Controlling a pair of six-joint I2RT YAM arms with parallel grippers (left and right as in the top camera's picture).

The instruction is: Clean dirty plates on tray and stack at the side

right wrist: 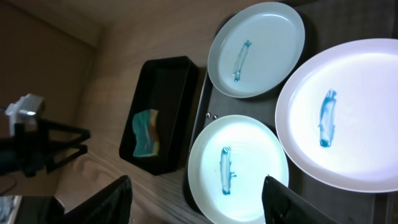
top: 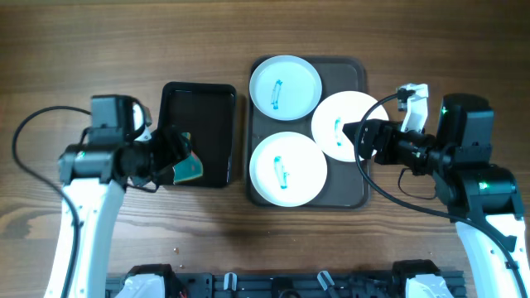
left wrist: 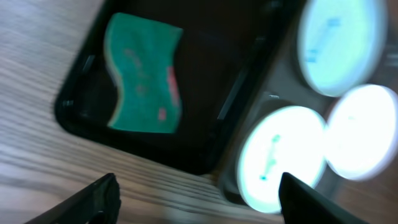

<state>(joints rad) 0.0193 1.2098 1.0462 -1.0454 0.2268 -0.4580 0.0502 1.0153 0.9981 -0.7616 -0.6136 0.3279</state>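
Note:
Three white plates lie on the dark brown tray [top: 352,73]: a far one [top: 285,86], a near one [top: 287,168] and a right one [top: 341,124], each with a teal smear. My right gripper [top: 358,136] is open and empty, hovering over the right plate's edge. In the right wrist view the near plate [right wrist: 238,168] sits between its fingers [right wrist: 196,202]. My left gripper [top: 174,153] is open and empty over the black tray [top: 199,99], above a green sponge [top: 189,170]. The sponge [left wrist: 144,74] shows in the left wrist view, beyond the fingers [left wrist: 196,199].
The small glossy black tray stands left of the brown tray, almost touching it. Bare wooden table [top: 124,41] surrounds both. A black rail with fixtures [top: 281,285] runs along the near edge. Cables hang from both arms.

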